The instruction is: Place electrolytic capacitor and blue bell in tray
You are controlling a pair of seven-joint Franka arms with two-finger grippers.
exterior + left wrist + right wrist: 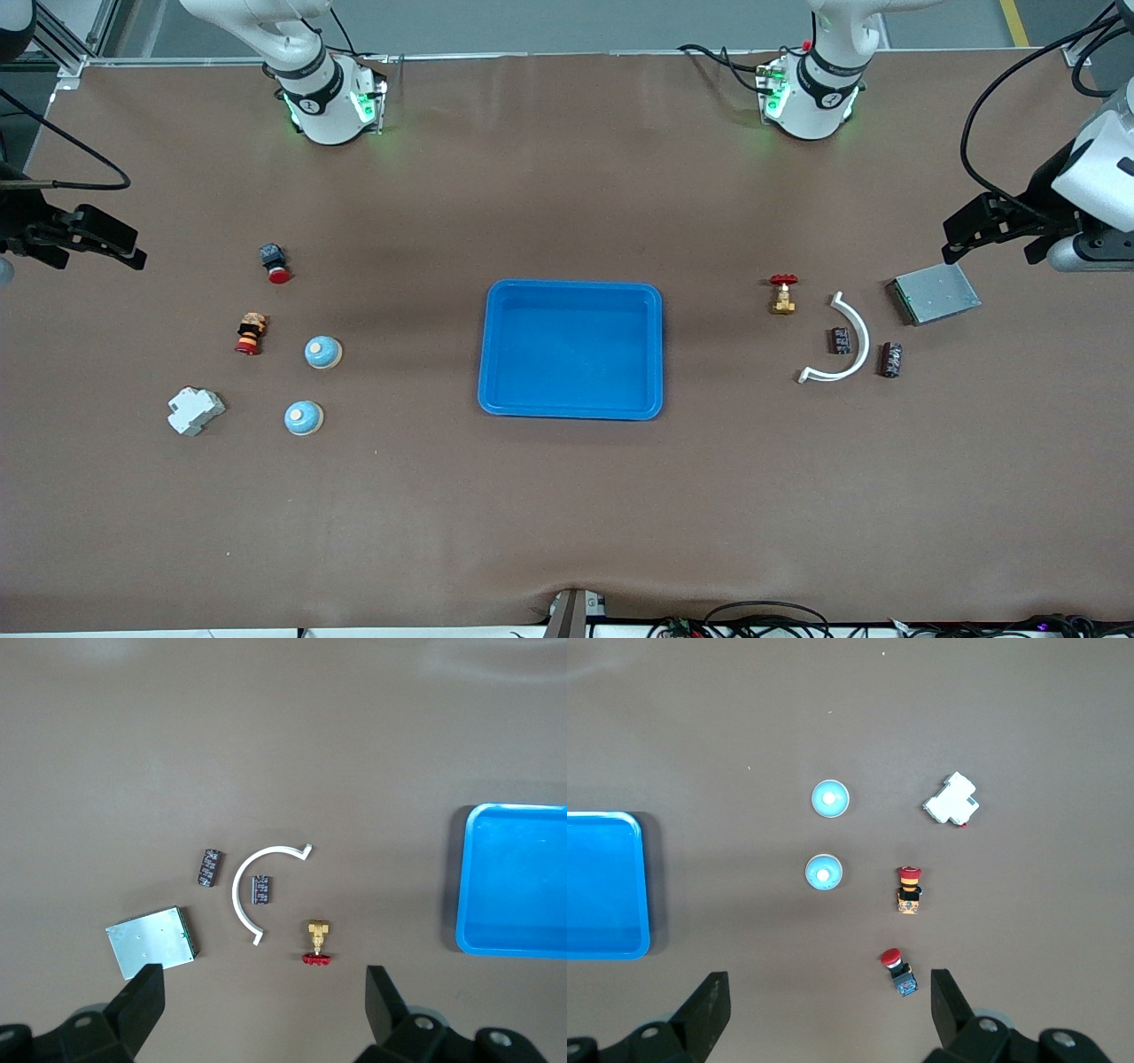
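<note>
1. My left gripper [961, 237] hangs over the left arm's end of the table, above the grey metal box [935, 293], fingers spread wide, nothing between them. My right gripper [124, 252] waits the same way, spread and empty, over the right arm's end.
2. Tray [571, 410] sits mid-table, empty.
3. Two capacitors: one [839, 340] inside the white curved strip [846, 341], another [890, 360] just outside it. Both lie on their sides.
4. Two blue bells: one [322, 352], the other [303, 417] nearer the front camera.
5. Handling, my guess: capacitors are light, stiff cylinders that may roll, so pinch across the body. The outer one is freer of the strip.
6. Bells look like smooth domes; fingers could slip upward, so grip low at the rim. Their material I can't make out.
</note>
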